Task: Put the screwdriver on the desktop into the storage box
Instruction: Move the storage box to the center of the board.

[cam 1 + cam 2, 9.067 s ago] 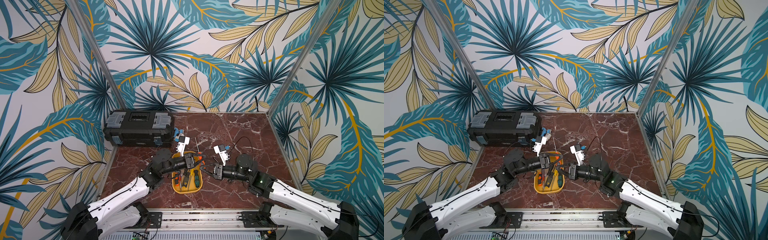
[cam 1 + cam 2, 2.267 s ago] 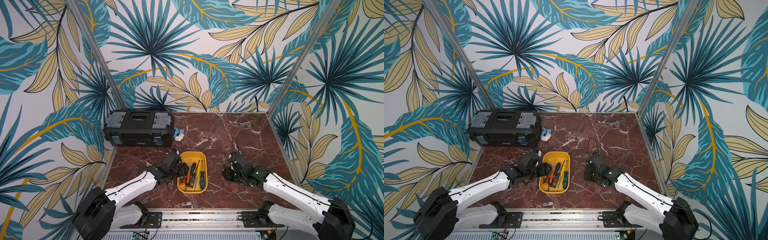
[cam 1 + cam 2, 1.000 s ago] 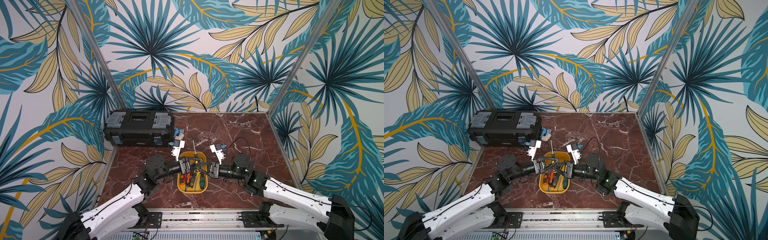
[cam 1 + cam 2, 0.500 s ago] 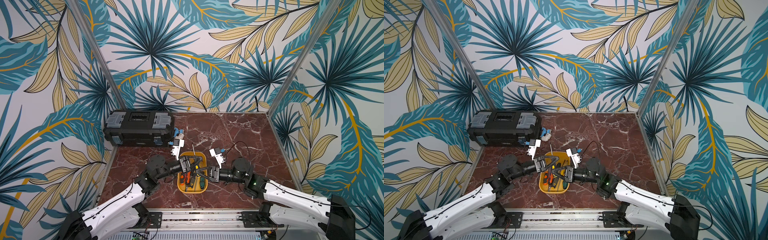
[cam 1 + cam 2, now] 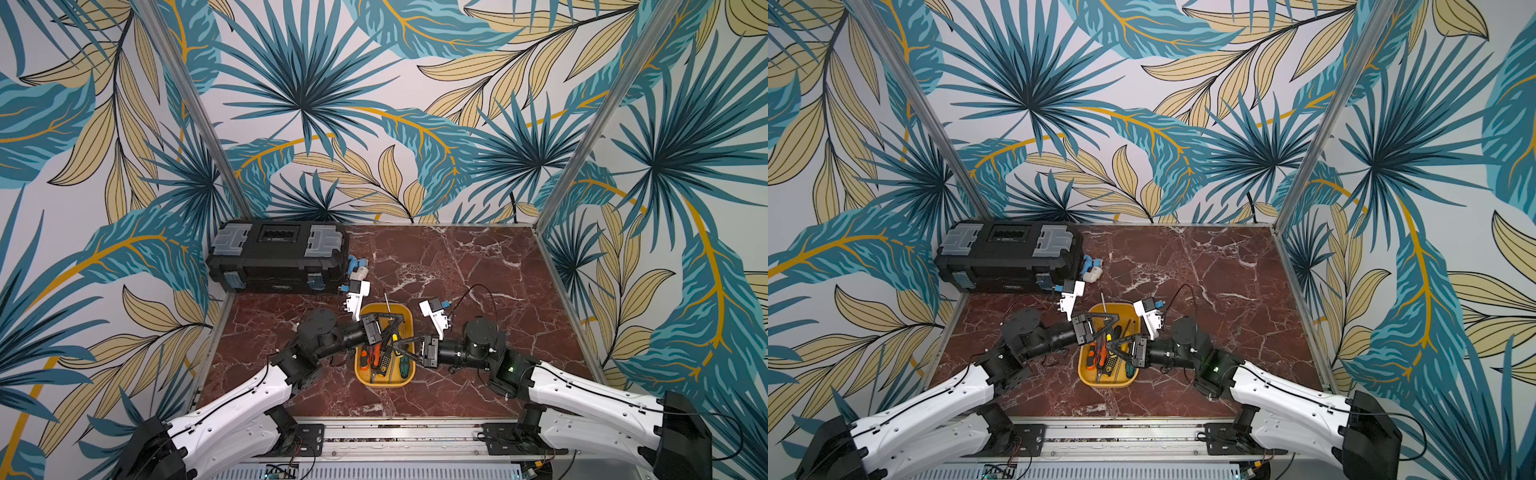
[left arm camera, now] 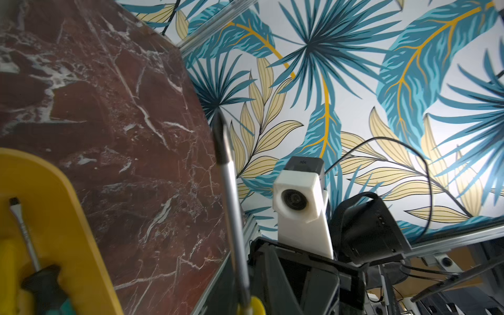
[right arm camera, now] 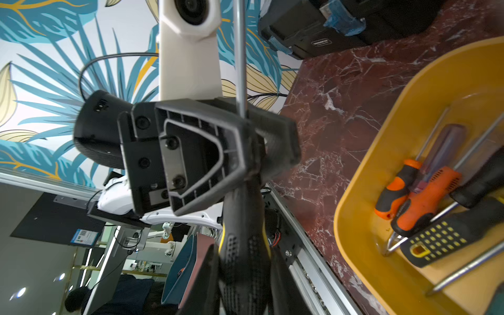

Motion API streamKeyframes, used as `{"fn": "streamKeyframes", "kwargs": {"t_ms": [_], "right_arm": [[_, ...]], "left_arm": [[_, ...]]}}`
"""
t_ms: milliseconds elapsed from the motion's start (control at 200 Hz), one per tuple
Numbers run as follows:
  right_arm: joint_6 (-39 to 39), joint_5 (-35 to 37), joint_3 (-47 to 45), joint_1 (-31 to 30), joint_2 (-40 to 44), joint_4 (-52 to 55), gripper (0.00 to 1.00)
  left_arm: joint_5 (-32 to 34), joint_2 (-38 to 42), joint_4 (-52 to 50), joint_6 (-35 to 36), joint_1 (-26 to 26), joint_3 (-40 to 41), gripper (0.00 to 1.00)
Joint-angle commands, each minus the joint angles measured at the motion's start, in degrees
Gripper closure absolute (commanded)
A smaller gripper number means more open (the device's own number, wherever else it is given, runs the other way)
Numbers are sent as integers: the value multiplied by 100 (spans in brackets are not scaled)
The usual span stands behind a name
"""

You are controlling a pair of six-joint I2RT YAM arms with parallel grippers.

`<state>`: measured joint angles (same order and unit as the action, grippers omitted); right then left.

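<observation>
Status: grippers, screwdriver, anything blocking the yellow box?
Both shut on one screwdriver: left gripper at the shaft, right gripper on the handle. Held over the storage box, not released. Below it, other screwdrivers lie in the box.

A robot lab test booth: leaf-print panels (image 5: 374, 104) on metal posts (image 5: 204, 124) enclose a marble-look tabletop (image 5: 457, 257), robot arms (image 5: 582, 395) stand on a rail (image 5: 399, 434) along the frame's bottom, a toolbox (image 5: 276, 257) left of centre.

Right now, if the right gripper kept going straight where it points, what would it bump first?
Probably the left gripper, facing it close over the yellow storage box. Both pinch the same black-and-yellow screwdriver, though depth is hard to judge.
</observation>
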<state>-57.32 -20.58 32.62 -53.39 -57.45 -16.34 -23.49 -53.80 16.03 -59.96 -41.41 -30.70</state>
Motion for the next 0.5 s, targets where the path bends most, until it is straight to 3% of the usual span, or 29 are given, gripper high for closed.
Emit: {"fn": "streamKeyframes", "kwargs": {"t_ms": [0, 60, 130, 291, 496], "right_arm": [[428, 625, 423, -18, 8, 1454, 96], [577, 890, 578, -34, -68, 1948, 86], [675, 1037, 680, -40, -121, 2223, 67], [763, 1456, 749, -81, -108, 2602, 38], [1192, 2229, 1184, -246, -263, 3751, 28]], "left_arm": [[830, -156, -1760, 734, 54, -428, 100], [853, -283, -1941, 816, 48, -495, 100], [903, -389, -2057, 783, 46, -510, 100], [1072, -451, -2231, 712, 49, -518, 100], [1127, -554, -2479, 688, 48, -624, 100]]}}
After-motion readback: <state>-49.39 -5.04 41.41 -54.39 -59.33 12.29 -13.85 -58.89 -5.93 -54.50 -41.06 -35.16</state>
